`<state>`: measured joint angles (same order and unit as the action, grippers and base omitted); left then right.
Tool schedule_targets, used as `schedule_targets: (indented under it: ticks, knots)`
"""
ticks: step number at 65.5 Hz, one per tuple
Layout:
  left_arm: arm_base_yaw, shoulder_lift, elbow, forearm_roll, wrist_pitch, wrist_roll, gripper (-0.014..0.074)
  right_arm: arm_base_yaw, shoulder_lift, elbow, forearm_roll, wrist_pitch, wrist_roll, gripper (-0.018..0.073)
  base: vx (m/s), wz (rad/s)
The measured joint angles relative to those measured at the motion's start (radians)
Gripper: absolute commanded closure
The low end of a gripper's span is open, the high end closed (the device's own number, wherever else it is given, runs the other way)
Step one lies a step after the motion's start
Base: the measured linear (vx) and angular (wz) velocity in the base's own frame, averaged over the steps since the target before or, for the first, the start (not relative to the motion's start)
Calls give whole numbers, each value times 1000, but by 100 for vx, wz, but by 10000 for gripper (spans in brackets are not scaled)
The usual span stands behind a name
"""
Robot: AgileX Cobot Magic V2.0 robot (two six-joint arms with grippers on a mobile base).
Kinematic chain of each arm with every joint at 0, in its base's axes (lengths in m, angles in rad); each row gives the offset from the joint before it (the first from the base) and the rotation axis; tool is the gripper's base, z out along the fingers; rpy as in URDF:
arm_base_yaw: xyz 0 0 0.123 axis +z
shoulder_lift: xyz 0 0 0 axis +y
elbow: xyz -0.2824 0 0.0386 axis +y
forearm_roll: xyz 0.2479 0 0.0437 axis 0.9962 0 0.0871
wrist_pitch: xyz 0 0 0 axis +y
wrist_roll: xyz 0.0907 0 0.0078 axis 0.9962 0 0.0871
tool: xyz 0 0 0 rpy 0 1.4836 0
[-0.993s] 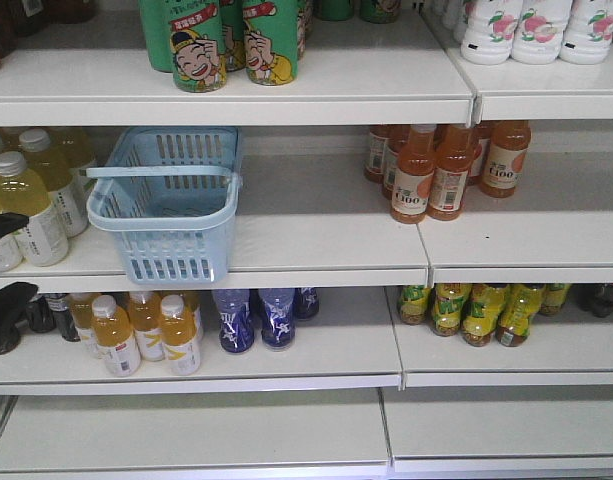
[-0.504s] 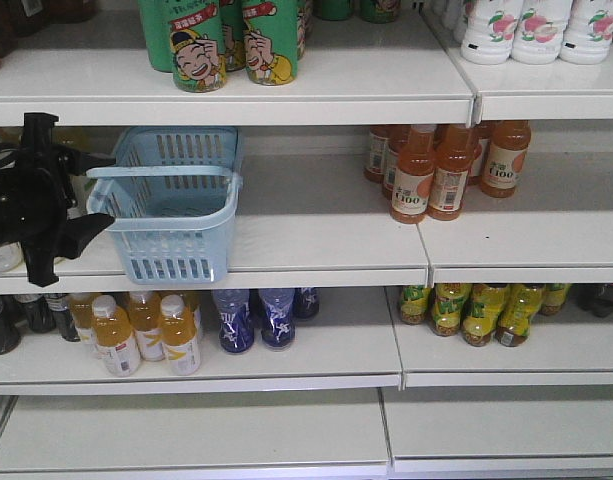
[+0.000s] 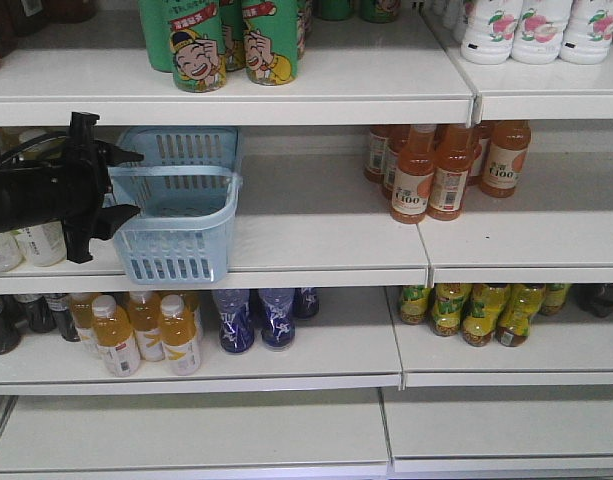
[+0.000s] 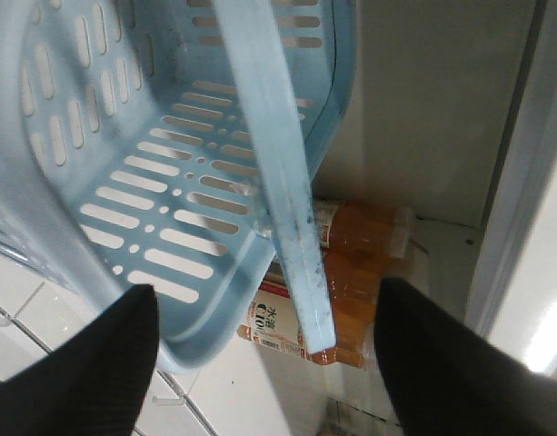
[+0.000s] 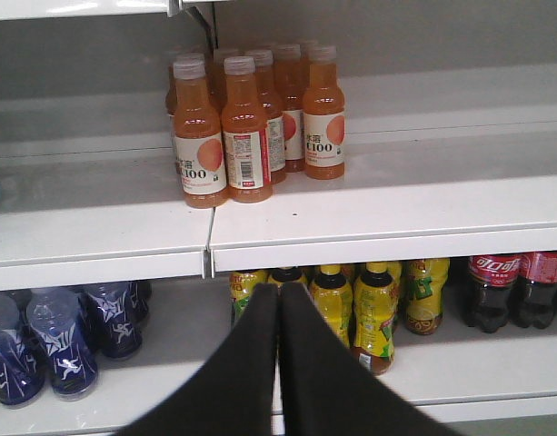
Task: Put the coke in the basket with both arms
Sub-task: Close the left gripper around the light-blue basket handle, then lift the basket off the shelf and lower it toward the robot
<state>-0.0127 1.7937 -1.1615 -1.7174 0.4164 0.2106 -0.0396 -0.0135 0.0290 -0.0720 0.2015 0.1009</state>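
Progress: I am counting nothing as done yet. The coke is in view. I am seeing dark cola bottles (image 5: pixel 505 291) with red labels on the lower right shelf, and those are the coke. The basket (image 3: pixel 171 255) is sitting on the middle shelf surface (image 3: pixel 316 220), left of the orange drink bottles (image 3: pixel 436 175), and its inside is looking bare. Left to do, as I am judging it: take hold of the basket, pick up a coke bottle, set it inside.

Left arm (image 3: pixel 36 195): I am holding it at the basket's left end, level with the rim.

Left fingers (image 4: pixel 96 363): standing wide apart, gripping nothing. The handle (image 4: pixel 278 182) is running through the gap between them. Neither finger is visibly touching it, so I am reading this as the approach to a grasp of the handle.

Right fingers (image 5: pixel 251 363): pressed together tip to tip, holding nothing — pointing at the shelf front below the orange bottles, well apart from the basket.
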Motion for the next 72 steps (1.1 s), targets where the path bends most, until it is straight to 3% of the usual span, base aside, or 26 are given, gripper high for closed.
schedule_targets:
  ticks: [30, 41, 52, 72]
  knots:
    - [0, 128, -151, 1, 16, 1, 145, 0, 0, 0, 0, 0, 0, 569, 0, 0]
    - [0, 187, -202, 1, 18, 27, 289, 0, 0, 0, 0, 0, 0, 569, 0, 0]
    - [0, 228, -250, 1, 55, 121, 596, 0, 0, 0, 0, 0, 0, 569, 0, 0]
    - [1, 234, -262, 5, 286, 189, 604, 0, 0, 0, 0, 0, 0, 569, 0, 0]
